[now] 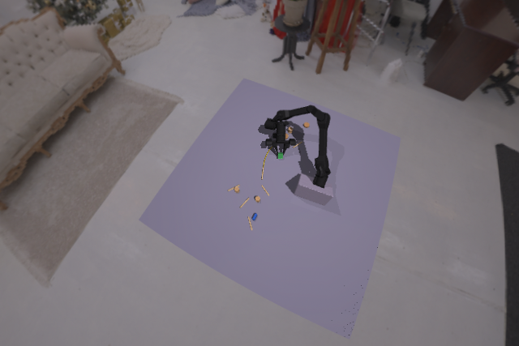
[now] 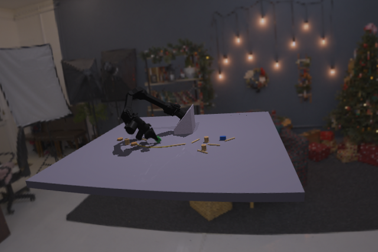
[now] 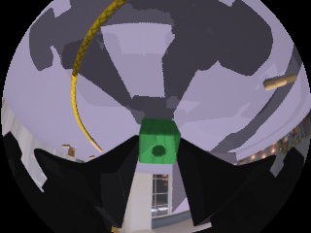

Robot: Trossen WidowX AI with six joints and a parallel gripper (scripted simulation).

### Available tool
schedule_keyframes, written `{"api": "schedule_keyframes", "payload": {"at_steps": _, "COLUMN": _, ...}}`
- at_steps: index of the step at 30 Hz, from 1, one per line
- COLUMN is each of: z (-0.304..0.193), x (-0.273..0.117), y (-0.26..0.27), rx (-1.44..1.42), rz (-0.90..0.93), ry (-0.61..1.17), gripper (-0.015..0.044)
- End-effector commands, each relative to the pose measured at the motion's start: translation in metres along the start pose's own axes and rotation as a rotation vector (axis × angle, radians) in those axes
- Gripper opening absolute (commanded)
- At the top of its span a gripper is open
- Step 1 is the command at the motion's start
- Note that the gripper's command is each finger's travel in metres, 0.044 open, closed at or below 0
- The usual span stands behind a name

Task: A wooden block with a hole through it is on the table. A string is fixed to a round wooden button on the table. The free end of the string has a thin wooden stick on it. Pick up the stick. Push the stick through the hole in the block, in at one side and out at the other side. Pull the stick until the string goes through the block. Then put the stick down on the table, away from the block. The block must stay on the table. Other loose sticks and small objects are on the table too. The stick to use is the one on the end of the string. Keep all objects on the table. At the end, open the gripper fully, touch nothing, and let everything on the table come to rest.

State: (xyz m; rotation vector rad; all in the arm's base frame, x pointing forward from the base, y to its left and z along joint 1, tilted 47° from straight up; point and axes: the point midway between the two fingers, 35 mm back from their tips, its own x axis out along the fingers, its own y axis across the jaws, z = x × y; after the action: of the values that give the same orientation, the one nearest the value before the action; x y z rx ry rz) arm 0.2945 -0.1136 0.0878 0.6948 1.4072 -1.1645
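My gripper (image 1: 280, 154) (image 2: 157, 139) (image 3: 157, 141) is shut on the green block, low over the table; whether the block touches the table I cannot tell. The green block (image 1: 280, 156) (image 2: 158, 140) (image 3: 166, 128) shows its dark round hole toward the wrist camera. The yellow string (image 1: 263, 164) (image 2: 158, 147) (image 3: 74, 84) curves past one side of the gripper and lies outside the hole. The thin pale stick (image 3: 98, 147) is at the string's free end. The round wooden button (image 1: 286, 136) (image 2: 134, 143) is at the string's other end, beneath the arm in the top view.
Loose sticks (image 1: 244, 202) (image 2: 229, 138), round wooden pieces (image 1: 257, 198) (image 2: 206, 139) and a blue piece (image 1: 254, 216) (image 2: 222, 137) lie beyond the string's free end. Another stick (image 3: 280, 83) lies near the gripper. A wooden disc (image 1: 306, 125) (image 2: 120, 138) lies past the button. A pale wedge (image 1: 314, 193) (image 2: 186, 124) stands by the arm's base.
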Motion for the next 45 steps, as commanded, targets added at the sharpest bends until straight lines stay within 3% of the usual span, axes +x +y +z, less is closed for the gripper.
{"api": "schedule_keyframes", "payload": {"at_steps": 1, "z": 0.004, "x": 0.000, "y": 0.001, "rx": -0.006, "rz": -0.003, "ry": 0.071, "gripper": 0.0000}}
{"api": "schedule_keyframes", "payload": {"at_steps": 11, "z": 0.015, "x": -0.002, "y": 0.000, "rx": -0.001, "rz": 0.003, "ry": 0.268, "gripper": 0.0000}}
{"api": "schedule_keyframes", "payload": {"at_steps": 20, "z": 0.012, "x": -0.001, "y": 0.000, "rx": -0.002, "rz": 0.000, "ry": 0.214, "gripper": 0.0236}}
{"api": "schedule_keyframes", "payload": {"at_steps": 35, "z": 0.012, "x": -0.001, "y": 0.000, "rx": -0.002, "rz": 0.000, "ry": 0.214, "gripper": 0.0241}}
{"api": "schedule_keyframes", "payload": {"at_steps": 36, "z": 0.011, "x": -0.001, "y": 0.000, "rx": -0.021, "rz": -0.001, "ry": 0.207, "gripper": 0.0267}}
{"api": "schedule_keyframes", "payload": {"at_steps": 42, "z": -0.001, "x": -0.003, "y": 0.002, "rx": -0.648, "rz": -0.063, "ry": -0.007, "gripper": 0.0425}}
{"api": "schedule_keyframes", "payload": {"at_steps": 45, "z": -0.007, "x": -0.006, "y": 0.003, "rx": -0.993, "rz": -0.141, "ry": -0.115, "gripper": 0.0440}}
